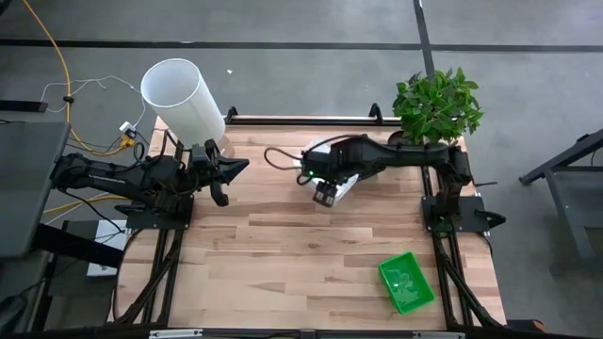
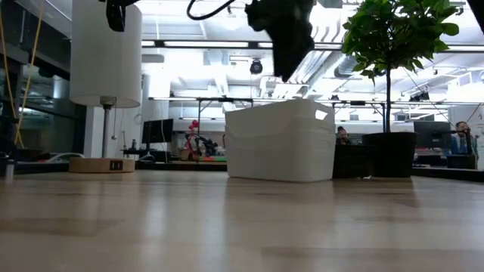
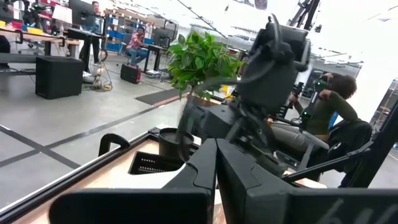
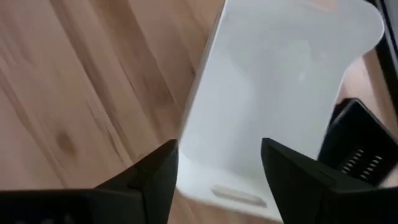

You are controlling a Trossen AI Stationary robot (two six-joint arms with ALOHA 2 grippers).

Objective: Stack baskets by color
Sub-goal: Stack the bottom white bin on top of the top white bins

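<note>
A white basket (image 2: 280, 140) rests on its base at the table's far middle, partly hidden under my right arm in the high view (image 1: 348, 185). My right gripper (image 4: 219, 149) hangs open above its near end, fingers pointing down and clear of it (image 2: 287, 45). Close beside the white basket lies a black slotted basket (image 4: 354, 148). A green basket (image 1: 405, 282) sits flat near the table's front right. My left gripper (image 1: 226, 174) waits shut and level at the far left, holding nothing.
A tall white cylinder (image 1: 184, 94) stands at the far left corner. A potted plant (image 1: 438, 108) in a black pot (image 2: 389, 155) stands at the far right. Bare wood (image 1: 283, 254) spreads over the table's middle and front. People sit in the room beyond.
</note>
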